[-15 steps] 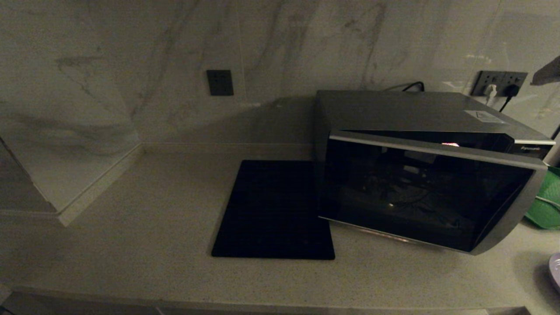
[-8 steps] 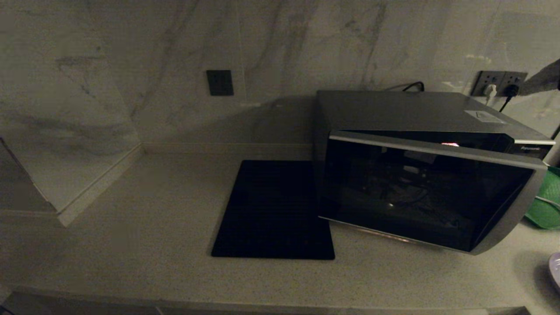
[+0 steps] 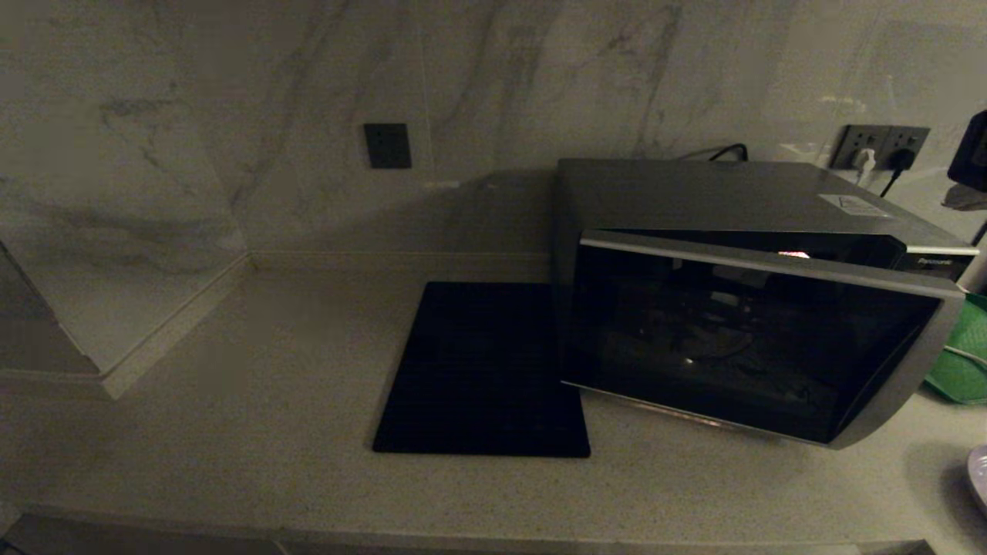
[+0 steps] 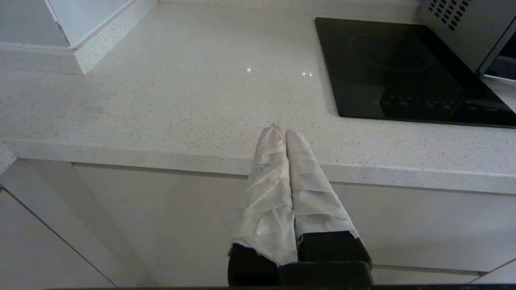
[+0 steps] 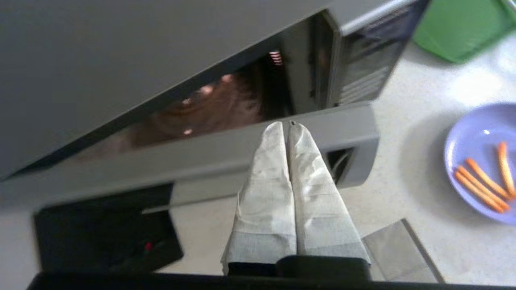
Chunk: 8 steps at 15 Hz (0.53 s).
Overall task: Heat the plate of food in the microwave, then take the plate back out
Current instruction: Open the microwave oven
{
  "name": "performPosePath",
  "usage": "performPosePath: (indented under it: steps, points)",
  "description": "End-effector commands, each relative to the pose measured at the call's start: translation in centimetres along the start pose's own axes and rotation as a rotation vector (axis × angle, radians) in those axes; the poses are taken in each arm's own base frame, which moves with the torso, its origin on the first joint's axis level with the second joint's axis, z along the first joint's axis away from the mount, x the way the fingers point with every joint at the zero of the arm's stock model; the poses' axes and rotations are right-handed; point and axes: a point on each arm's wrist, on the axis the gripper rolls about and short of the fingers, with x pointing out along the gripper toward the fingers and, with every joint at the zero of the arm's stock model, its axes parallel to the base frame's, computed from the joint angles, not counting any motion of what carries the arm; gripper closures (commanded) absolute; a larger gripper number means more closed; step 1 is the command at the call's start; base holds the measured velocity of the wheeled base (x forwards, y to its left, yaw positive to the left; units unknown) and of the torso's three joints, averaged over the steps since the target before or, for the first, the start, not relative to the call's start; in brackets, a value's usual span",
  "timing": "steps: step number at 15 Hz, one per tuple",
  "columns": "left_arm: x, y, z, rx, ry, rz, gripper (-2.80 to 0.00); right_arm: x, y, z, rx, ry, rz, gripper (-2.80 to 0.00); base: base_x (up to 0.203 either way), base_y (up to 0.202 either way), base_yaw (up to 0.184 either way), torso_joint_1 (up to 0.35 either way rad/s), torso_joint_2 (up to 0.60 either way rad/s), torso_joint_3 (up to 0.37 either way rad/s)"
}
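**Door ajar, plate off to my right**

My right gripper point(image 5: 287, 125), fingers pressed together and empty, hangs over the microwave point(image 3: 740, 308) door's free edge. The plate point(image 5: 483, 161) lies at the right of the wrist frame, nearer this arm. My left gripper point(image 4: 282, 131), closed too, idles at the counter point(image 4: 161, 100) edge.

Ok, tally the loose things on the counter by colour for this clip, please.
Silver-grey: 1, the microwave, door ajar
Black: 1, the flat slab
Green: 1, the tray
Lilac: 1, the plate of food
Total: 4
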Motion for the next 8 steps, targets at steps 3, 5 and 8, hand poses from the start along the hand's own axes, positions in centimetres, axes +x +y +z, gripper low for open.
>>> performPosePath:
  steps: [3, 5, 8]
  points:
    - [0.0, 0.0, 0.0, -0.001, 0.001, 0.0, 0.0, 4.4, 0.0, 0.4, 0.023, 0.022, -0.09, 0.0, 0.0, 0.0, 0.0, 0.0, 0.0, 0.0]
    - [0.0, 0.0, 0.0, -0.001, -0.001, 0.001, 0.0, 5.8, 0.1, 0.3, 0.019, 0.041, -0.11, 0.0, 0.0, 0.0, 0.0, 0.0, 0.0, 0.0]
    - [0.0, 0.0, 0.0, -0.001, 0.0, 0.0, 0.0, 7.6, 0.4, 0.0, 0.01, 0.065, -0.133, 0.0, 0.0, 0.0, 0.0, 0.0, 0.0, 0.0]
